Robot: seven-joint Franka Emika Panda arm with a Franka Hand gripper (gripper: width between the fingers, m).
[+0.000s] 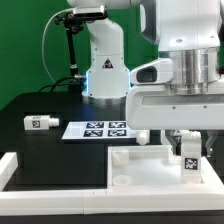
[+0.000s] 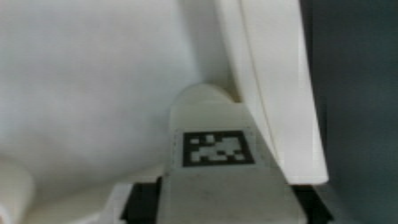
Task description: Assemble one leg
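Observation:
My gripper (image 1: pixel 187 147) is at the exterior view's right, shut on a leg (image 1: pixel 188 166), a stubby white peg with a black-and-white tag. It holds the leg upright over the right part of the large white square panel (image 1: pixel 130 168). In the wrist view the leg (image 2: pixel 215 140) runs out from between my fingers (image 2: pixel 151 200), and its tip is next to the panel's raised rim (image 2: pixel 267 80). I cannot tell whether the tip touches the panel. A second leg (image 1: pixel 40 122) lies on the black table at the exterior view's left.
The marker board (image 1: pixel 100 129) lies on the table behind the panel. The robot base (image 1: pixel 100 70) stands at the back. A white raised border (image 1: pixel 40 185) runs along the table's front and left edges.

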